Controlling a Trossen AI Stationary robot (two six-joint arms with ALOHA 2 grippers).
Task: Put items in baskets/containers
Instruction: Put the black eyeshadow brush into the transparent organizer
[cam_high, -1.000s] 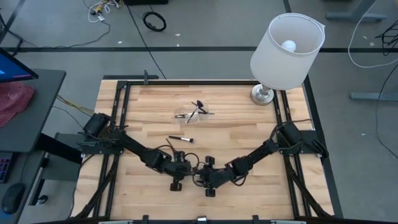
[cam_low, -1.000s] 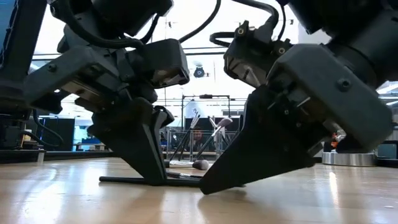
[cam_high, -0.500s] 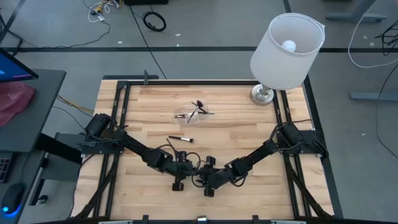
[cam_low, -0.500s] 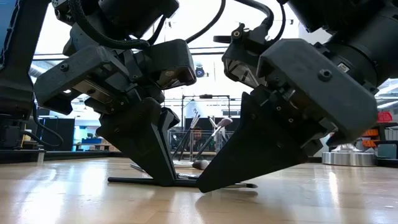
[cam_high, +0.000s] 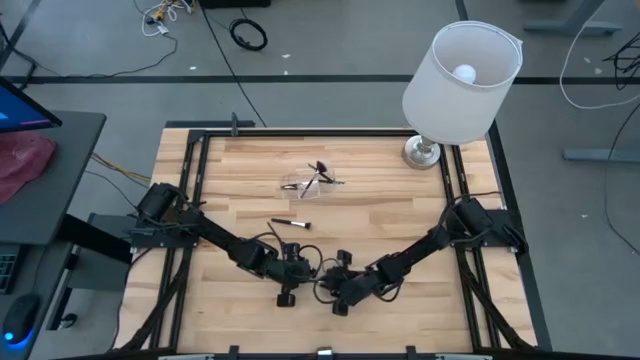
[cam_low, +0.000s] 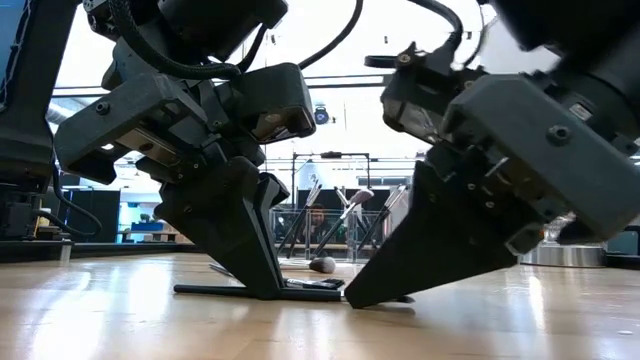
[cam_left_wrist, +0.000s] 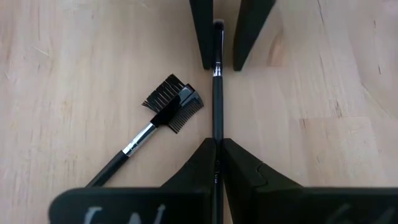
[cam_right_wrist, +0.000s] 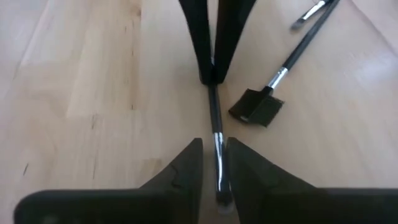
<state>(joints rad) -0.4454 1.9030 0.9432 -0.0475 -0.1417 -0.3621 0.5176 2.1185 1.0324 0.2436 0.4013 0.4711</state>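
Note:
A thin dark brush (cam_left_wrist: 217, 106) lies flat on the wooden table near its near edge, between my two grippers. My left gripper (cam_left_wrist: 217, 163) is shut on its handle. My right gripper (cam_right_wrist: 215, 163) faces it, and its fingers stand narrowly open on either side of the brush's silver ferrule (cam_right_wrist: 217, 149) and bristle end. In the high view the two meet at left (cam_high: 308, 282) and right (cam_high: 330, 288). A comb-headed brush (cam_left_wrist: 171, 106) lies beside them. Farther back, the clear cup (cam_high: 300, 185) holds several brushes. My left gripper pinches the brush's handle (cam_left_wrist: 217, 134) between its two fingers, slanting down from the table's left side and pointing along the brush. The brush rests flat on the table; its handle end (cam_low: 200, 290) sticks out behind the fingers. My right gripper: I cannot tell whether a finger touches the brush.
One loose brush (cam_high: 290, 223) lies on the table between the grippers and the cup. A white-shaded lamp (cam_high: 462, 85) stands on its metal base (cam_high: 422, 152) at the far right corner. Black frame rails (cam_high: 190, 180) run along the table's sides.
My right gripper has sunk a little and shifted slightly along the brush, away from my left gripper. The brush stays flat on the table.

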